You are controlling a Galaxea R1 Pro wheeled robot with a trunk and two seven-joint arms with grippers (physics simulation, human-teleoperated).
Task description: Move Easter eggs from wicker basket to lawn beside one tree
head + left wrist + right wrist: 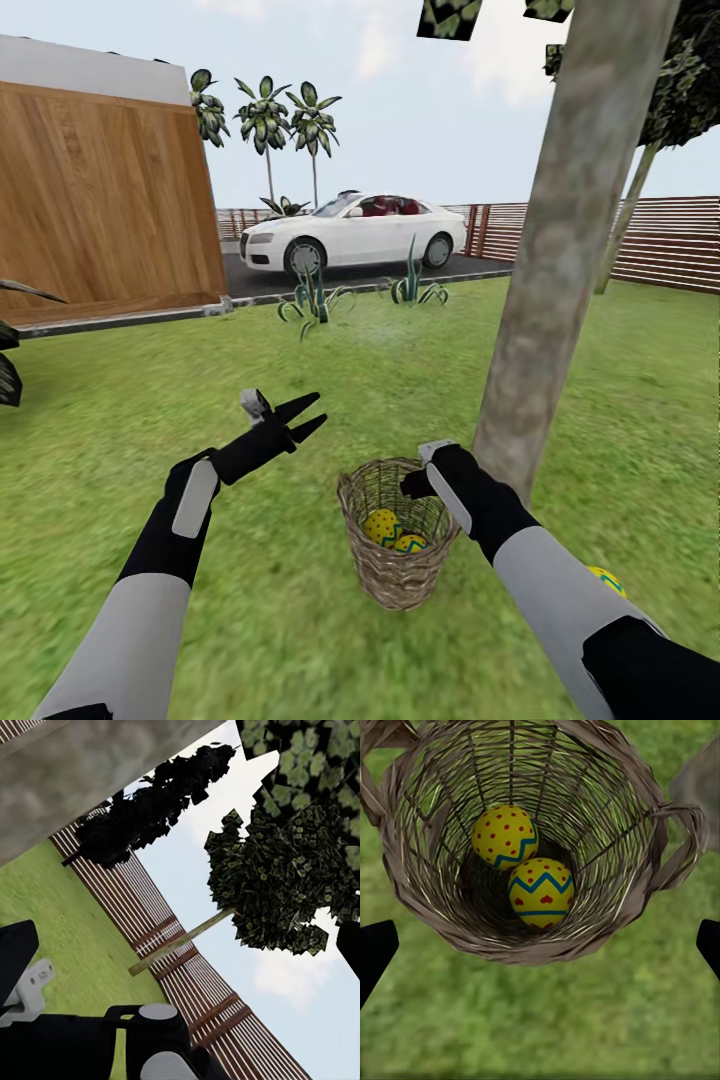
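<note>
Hovering over wicker basket [427, 900] holding two eggs [505, 835] [541, 892]: right tool [540, 945], released.

Grey-white forearms [150, 620]; black wrists

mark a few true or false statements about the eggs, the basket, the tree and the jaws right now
1. Two Easter eggs lie inside the wicker basket. True: one egg and a second egg sit at its bottom.
2. The basket lies tipped on its side. False: it stands upright on the lawn.
3. A third egg lies on the grass by the tree. True, partly hidden behind the right arm.
4. The right gripper has its jaws shut on an egg. False: they are open above the basket, holding nothing.
5. The left gripper reaches into the basket. False: it hangs open over grass, apart from it.
</note>
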